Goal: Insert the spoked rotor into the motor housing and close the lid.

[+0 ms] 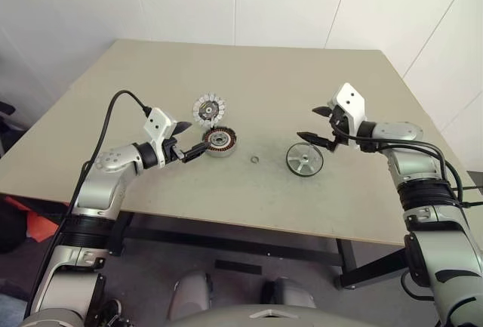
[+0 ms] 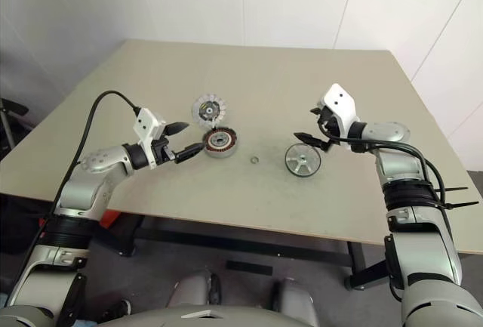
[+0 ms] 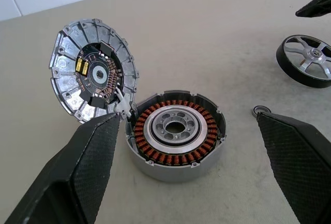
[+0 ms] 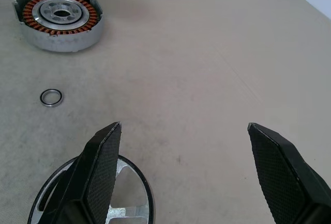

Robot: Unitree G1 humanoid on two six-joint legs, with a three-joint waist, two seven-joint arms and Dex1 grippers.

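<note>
Spoked rotor [image 1: 304,160]: flat on bench [image 1: 317,78], 3 o'clock of motor housing [image 1: 221,142]. Likely rigid, heavy, slick; best pinched across rim. Left gripper [image 1: 189,140], right gripper [image 1: 315,124]: open, empty.

The table [image 1: 317,70] is bare over most of its top; 4 things sit in a loose row across the middle. The motor housing [image 1: 220,141] has its lid [image 1: 208,106] tilted up at the far side, touching its rim, so the way in from behind is blocked while the top and near side are open. The left pincer [image 1: 186,140] hangs just beside the housing, fingers spread wide. Between housing and spoked rotor [image 1: 304,160] only a small ring [image 1: 254,160] lies flat, with free room all round it. The right pincer [image 1: 315,124], also spread wide, hovers just over the rotor's far edge.
</note>
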